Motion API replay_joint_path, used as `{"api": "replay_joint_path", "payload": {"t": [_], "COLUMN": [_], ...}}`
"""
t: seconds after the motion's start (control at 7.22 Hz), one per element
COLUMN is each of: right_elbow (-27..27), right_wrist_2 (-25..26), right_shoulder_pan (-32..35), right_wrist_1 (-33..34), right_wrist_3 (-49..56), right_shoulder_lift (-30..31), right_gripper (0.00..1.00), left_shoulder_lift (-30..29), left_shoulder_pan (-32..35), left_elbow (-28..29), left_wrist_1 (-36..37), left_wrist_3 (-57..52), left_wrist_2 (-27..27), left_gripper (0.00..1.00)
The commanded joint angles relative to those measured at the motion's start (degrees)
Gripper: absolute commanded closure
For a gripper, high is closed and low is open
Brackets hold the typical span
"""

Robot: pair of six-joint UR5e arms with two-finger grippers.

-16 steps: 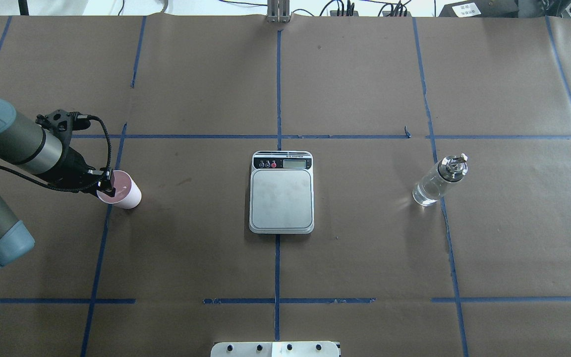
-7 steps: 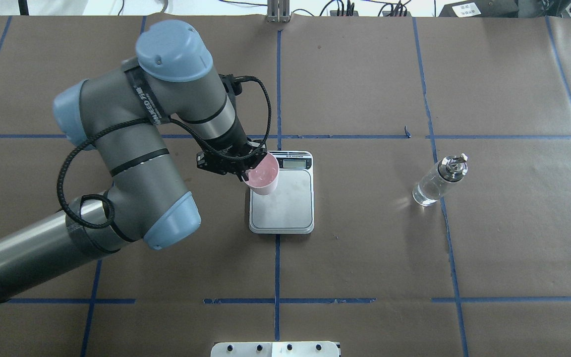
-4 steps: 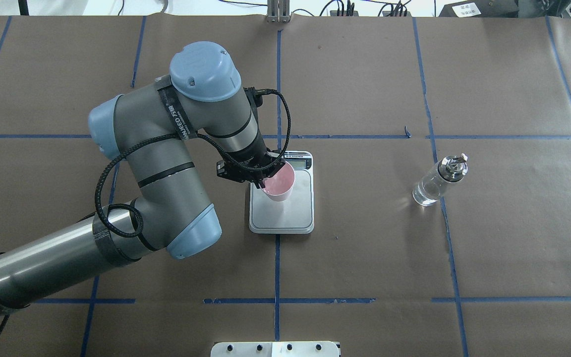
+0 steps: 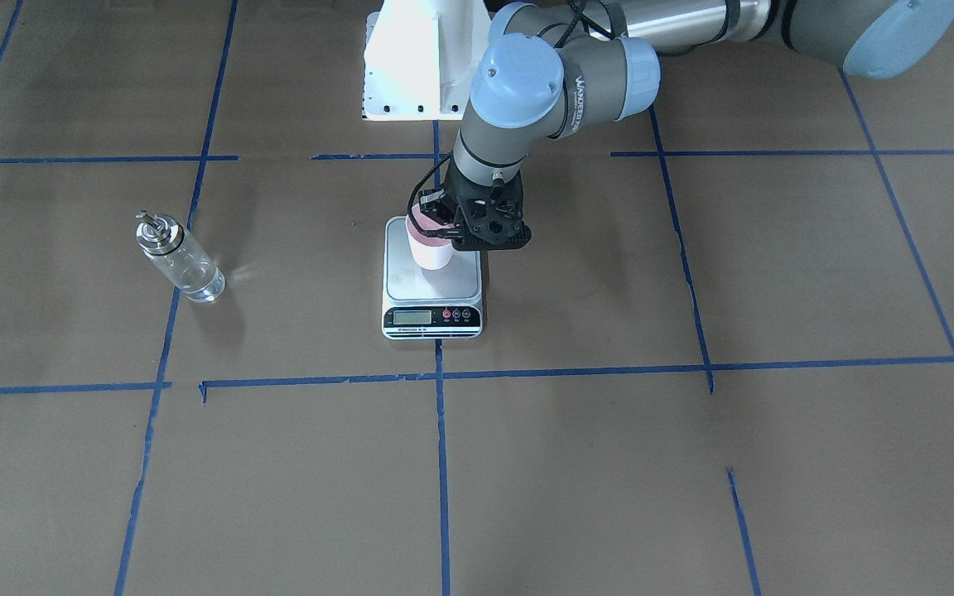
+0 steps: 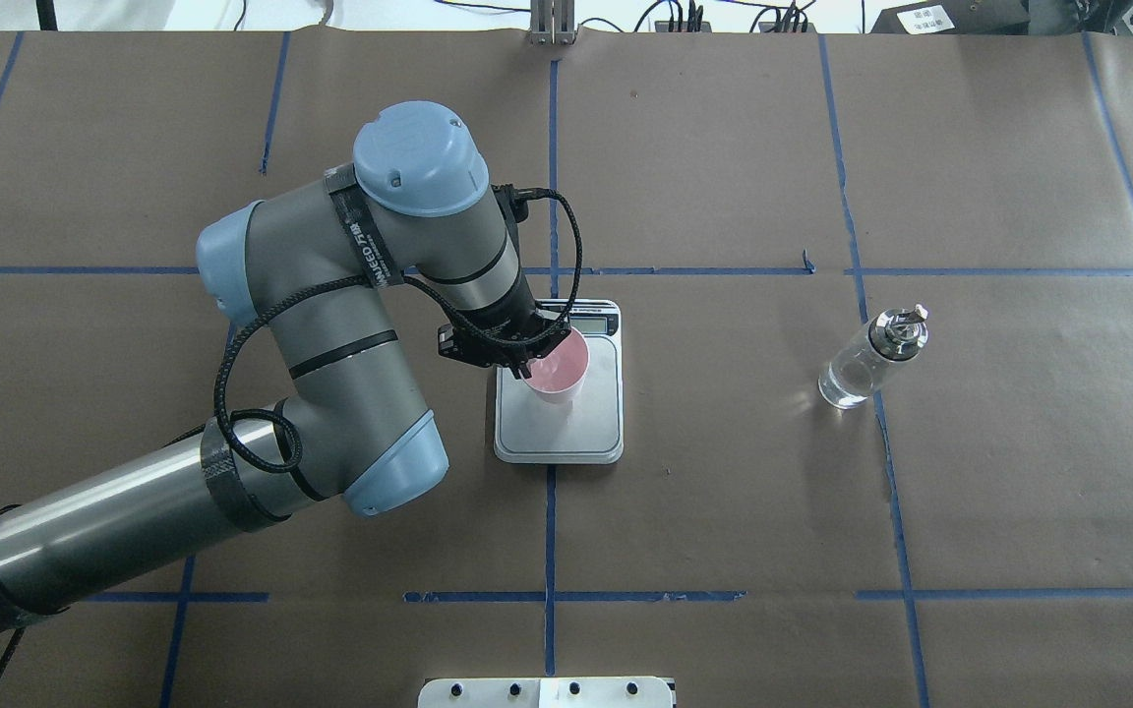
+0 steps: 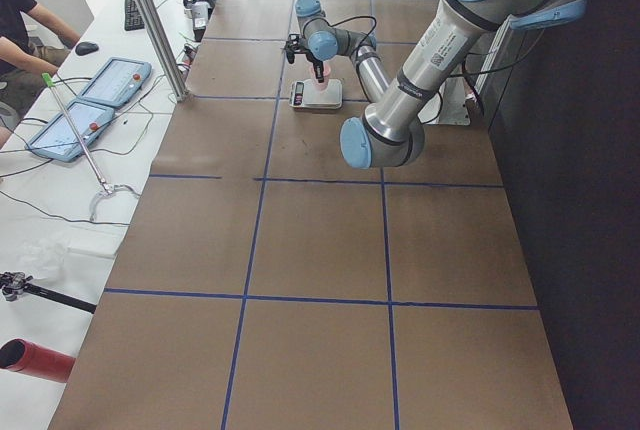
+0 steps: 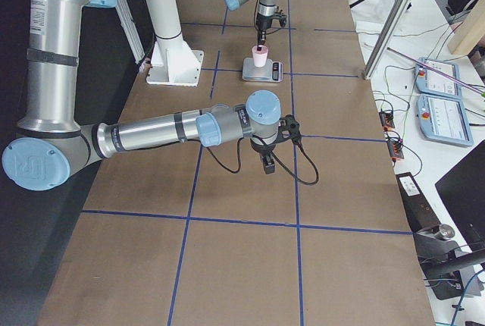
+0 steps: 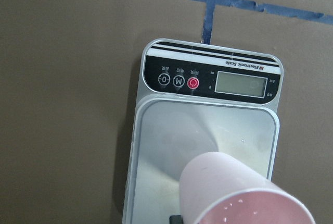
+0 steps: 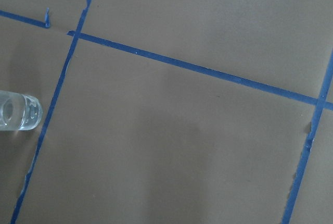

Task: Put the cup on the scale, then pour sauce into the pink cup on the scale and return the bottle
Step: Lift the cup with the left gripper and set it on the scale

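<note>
Carrying the small, tapered, pale pink paper cup (image 5: 561,366) in from the far left of the brown paper-covered table (image 5: 724,492), the left end effector (image 5: 526,366) has brought it over the flat rectangular digital scale (image 5: 586,425) with its silver-grey platform and black display strip. A second ago the cup hung at the platform's left corner by the display. Now it stands upright over about the middle of the platform, and it has barely shifted in the last half second.

The left end effector is still clenched on the cup's rim at the side nearest the arm. Whether the cup's base already rests on the platform I cannot tell; the front view (image 4: 430,250) shows it at or just above the metal.

Standing well to the right of the scale, the clear glass cylindrical bottle (image 5: 862,364) with its silver collar and thin spout has not moved. The right end effector (image 7: 267,164) shows only in a side view, over bare table, so I cannot tell whether it is released or clenched.

Placing looks nearly done. Next comes letting go and backing off without tipping so light a cup, then fetching the bottle to pour.
</note>
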State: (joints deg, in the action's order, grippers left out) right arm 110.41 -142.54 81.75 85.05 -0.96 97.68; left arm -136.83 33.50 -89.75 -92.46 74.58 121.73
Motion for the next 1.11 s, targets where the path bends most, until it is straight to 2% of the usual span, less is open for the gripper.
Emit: {"api": "replay_joint_path", "payload": {"t": [0.0,0.28,0.42,0.55,0.69,0.97], "right_elbow": [1.12,2.17,4.18,6.11,6.05,6.22], "right_wrist_2": [-0.02,-0.11,-0.11,-0.02,0.15,1.73], "right_shoulder_pan": [-0.45,-1.76,-3.77,-5.62,-7.29,-12.81], "right_wrist_1": [0.03,-0.06,-0.06,-2.06,-10.26,-27.14], "right_wrist_3": [-0.18,-1.23,-5.42,-9.29,-12.55,-31.99], "right_shoulder_lift": [0.14,0.05,0.14,0.14,1.36,4.44], "right_gripper": [0.0,0.0,0.0,0.0,0.01,0.04], "left_shoulder_lift": [-0.02,0.16,0.07,0.24,0.59,0.95], "left_shoulder_pan": [-0.1,-0.19,-0.19,-0.19,-0.1,0.33], "left_elbow": [1.24,1.33,0.81,-0.59,-2.26,-5.94], "left_wrist_1": [-2.02,-2.02,-2.02,-1.94,-1.76,-1.24], "left_wrist_3": [-0.05,-0.05,-0.05,-0.05,-0.05,-0.05], "left_wrist_2": [-1.67,-1.76,-1.67,-1.76,-1.76,-1.85], "left_gripper": [1.0,1.0,0.74,0.34,0.2,0.2]}}
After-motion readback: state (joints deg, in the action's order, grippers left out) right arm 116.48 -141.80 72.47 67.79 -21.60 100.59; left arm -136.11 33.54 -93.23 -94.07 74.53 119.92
